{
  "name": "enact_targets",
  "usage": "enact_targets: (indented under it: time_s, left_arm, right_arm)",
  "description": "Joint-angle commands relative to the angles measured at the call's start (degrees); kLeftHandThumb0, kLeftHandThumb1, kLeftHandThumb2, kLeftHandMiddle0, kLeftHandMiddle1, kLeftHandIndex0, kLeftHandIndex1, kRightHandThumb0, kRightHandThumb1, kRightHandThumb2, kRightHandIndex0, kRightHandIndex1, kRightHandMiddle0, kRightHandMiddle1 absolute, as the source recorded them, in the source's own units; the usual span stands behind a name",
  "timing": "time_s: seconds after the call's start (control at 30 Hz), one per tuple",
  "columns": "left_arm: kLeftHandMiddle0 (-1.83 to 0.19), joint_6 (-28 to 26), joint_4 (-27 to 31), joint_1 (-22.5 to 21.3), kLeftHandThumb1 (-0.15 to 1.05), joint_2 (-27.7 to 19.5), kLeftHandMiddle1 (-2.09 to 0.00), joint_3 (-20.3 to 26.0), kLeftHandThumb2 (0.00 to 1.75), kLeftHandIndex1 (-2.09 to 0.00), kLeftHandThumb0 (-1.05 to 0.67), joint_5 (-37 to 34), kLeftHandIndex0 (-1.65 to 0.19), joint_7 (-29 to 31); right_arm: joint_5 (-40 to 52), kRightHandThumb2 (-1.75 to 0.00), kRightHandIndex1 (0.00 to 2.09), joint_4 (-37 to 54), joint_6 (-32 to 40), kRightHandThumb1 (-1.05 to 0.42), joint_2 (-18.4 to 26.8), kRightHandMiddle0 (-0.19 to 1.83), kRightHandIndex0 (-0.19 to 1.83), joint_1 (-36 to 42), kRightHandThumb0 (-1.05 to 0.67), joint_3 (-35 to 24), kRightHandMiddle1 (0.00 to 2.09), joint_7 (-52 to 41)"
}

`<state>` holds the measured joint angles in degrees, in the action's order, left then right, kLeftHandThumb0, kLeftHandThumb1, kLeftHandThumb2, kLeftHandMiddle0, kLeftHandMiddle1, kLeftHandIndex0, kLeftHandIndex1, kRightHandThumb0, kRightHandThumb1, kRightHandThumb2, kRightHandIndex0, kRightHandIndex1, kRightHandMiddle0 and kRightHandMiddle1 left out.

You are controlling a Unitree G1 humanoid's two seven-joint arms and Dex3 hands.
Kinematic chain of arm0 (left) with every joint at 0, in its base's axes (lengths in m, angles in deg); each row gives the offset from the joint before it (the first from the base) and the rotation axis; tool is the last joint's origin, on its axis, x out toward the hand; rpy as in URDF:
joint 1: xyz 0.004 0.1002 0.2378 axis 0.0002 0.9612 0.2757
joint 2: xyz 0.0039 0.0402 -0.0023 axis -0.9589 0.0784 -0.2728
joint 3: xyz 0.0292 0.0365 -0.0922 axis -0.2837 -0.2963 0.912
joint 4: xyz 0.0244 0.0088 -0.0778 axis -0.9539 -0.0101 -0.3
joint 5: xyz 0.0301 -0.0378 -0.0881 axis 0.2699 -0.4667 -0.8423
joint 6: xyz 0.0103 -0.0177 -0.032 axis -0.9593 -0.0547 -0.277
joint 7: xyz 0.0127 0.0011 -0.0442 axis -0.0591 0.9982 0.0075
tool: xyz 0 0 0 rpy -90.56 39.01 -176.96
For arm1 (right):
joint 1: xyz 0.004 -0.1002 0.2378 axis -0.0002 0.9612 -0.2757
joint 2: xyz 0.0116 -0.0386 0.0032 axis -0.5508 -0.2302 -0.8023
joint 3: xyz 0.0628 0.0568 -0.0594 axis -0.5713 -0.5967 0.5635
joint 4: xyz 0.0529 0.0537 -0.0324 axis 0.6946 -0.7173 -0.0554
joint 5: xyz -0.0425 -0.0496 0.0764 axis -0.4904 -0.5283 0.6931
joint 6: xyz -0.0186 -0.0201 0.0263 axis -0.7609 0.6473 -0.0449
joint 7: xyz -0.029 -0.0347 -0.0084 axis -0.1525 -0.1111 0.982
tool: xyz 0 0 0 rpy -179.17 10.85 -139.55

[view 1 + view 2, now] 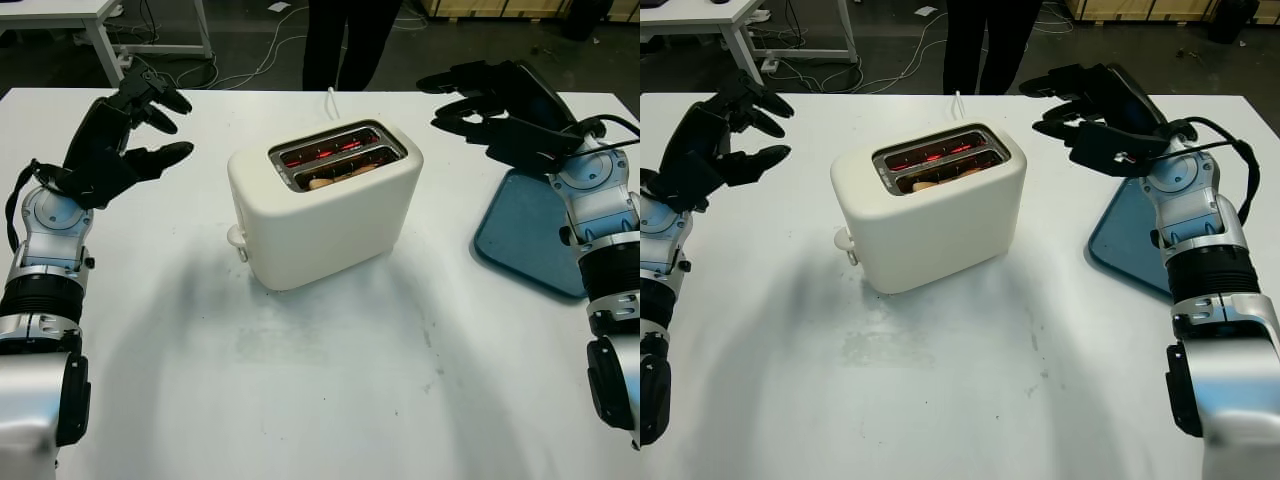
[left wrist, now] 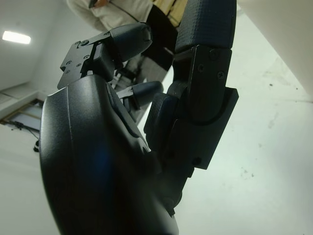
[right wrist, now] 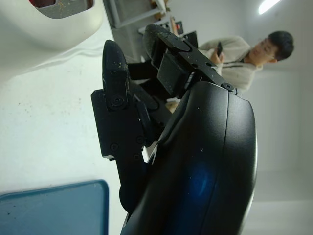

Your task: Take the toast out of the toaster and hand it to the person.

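The two head cameras looked forward and down over the tabletop (image 1: 330, 400), sharing the toaster (image 1: 325, 205) near the far edge. Each wrist camera sat close against its own hand, facing forward.

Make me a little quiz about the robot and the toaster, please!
1. True or false: the toast sits down in the toaster slot nearer the robot.
2. What lies on the table under the right hand? A) a red bowl B) a blue tray C) a green cup
3. Fill in: the left hand is open and holds ____.

Key
1. True
2. B, the blue tray
3. nothing
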<state>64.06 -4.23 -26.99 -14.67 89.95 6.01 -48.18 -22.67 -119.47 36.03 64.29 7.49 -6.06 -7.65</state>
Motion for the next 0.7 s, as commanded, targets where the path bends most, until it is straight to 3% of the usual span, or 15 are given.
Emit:
enact_targets:
  time_s: [0.0,0.67]
  left_arm:
    - [-0.04,0.44,-0.02,-0.79,0.92,-0.2,-1.65,-0.09,0.27,-1.51,-1.05,0.0,-0.08,0.11]
    - [-0.06,0.09,-0.23,-0.92,0.92,0.15,-1.63,0.1,0.25,-1.49,-1.05,-0.51,-0.11,0.55]
  right_arm:
    - [0.44,-0.24,0.0,0.04,-0.73,-0.92,0.21,0.77,0.94,-0.37,-0.41,-0.29,0.0,-0.14]
    - [0.36,-0.24,0.0,-0.7,-0.98,-0.92,0.08,0.76,0.94,-0.53,-0.41,-0.16,0.0,-0.07]
